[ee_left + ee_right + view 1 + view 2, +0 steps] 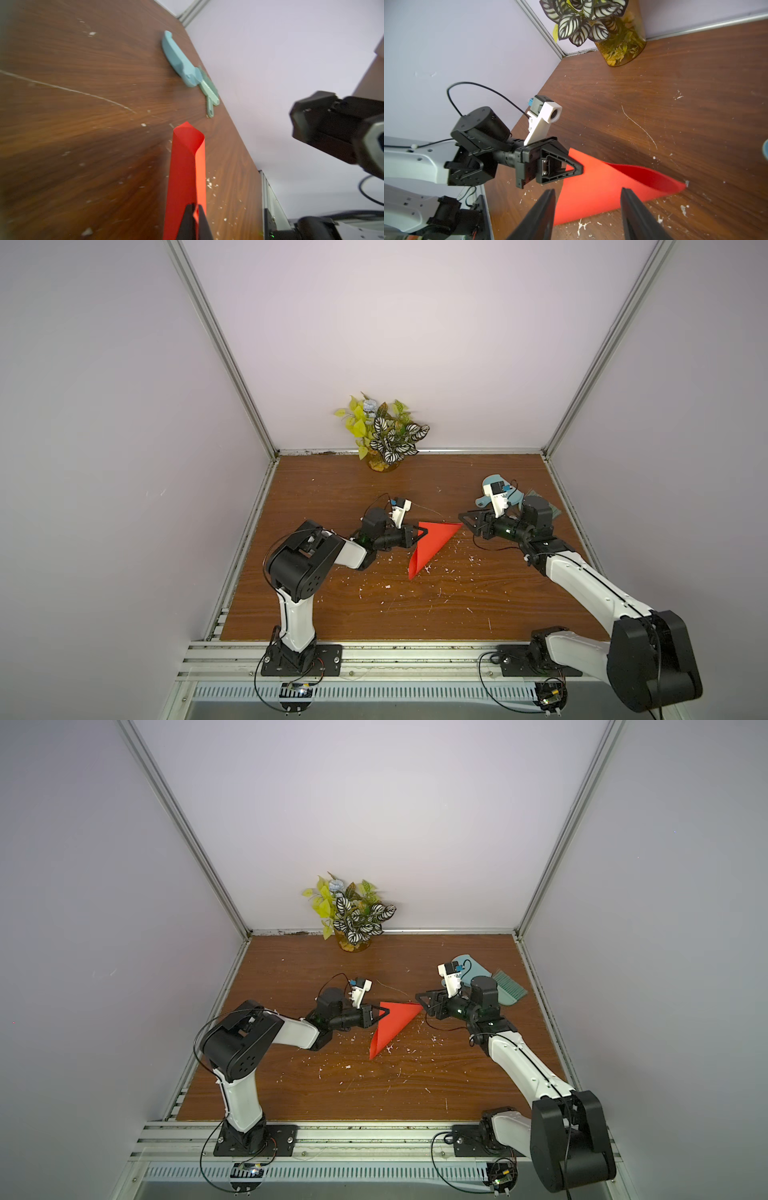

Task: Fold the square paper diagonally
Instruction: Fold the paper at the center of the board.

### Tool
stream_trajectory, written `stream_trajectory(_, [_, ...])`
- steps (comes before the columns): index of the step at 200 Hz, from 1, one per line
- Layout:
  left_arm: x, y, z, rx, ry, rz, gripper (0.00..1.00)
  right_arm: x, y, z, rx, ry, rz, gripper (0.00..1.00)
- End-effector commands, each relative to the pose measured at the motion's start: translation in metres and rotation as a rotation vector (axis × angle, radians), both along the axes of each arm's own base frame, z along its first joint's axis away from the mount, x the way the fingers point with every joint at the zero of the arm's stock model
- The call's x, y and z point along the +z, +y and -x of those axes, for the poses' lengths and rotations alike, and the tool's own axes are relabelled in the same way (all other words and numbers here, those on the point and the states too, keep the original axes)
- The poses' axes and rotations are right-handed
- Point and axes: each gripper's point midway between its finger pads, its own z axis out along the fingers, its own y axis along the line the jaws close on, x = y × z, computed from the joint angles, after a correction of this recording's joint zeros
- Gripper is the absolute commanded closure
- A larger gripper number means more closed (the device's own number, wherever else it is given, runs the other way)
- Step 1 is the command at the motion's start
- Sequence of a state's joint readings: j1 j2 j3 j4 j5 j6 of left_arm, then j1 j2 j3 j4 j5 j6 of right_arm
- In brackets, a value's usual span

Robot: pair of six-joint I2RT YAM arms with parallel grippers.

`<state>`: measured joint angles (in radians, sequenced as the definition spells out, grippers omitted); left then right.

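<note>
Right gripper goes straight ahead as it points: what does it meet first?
Likely the square paper: its looped end sits just ahead of the open right gripper; the left gripper lies beyond.

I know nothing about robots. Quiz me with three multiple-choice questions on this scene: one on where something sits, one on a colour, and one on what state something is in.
1. Where does the plant stand?
A. at the far edge of the table
B. between the two arms
C. at the front rail

2. What colour is the paper?
A. blue
B. red-orange
C. white

3. What is the left tool doing?
A. standing open in the air
B. shut on the paper
C. shut on the plant

Answers:
1 A: both top views show it at the far edge, against the wall.
2 B: every view shows it bright red-orange.
3 B: the left wrist view shows it pinched shut on the paper's edge.
</note>
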<state>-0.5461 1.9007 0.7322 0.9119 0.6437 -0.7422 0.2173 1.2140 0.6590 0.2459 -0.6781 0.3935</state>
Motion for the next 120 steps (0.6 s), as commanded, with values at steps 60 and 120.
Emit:
stream_trajectory(60, [-0.042, 0.062, -0.026, 0.231, -0.053, -0.377, 0.99, -0.022, 0.055, -0.002, -0.050, 0.130, 0.031, 0.51])
stream_trajectory(120, [-0.055, 0.074, -0.016, 0.322, -0.018, -0.522, 0.99, -0.054, 0.116, -0.011, -0.023, 0.265, 0.025, 0.68])
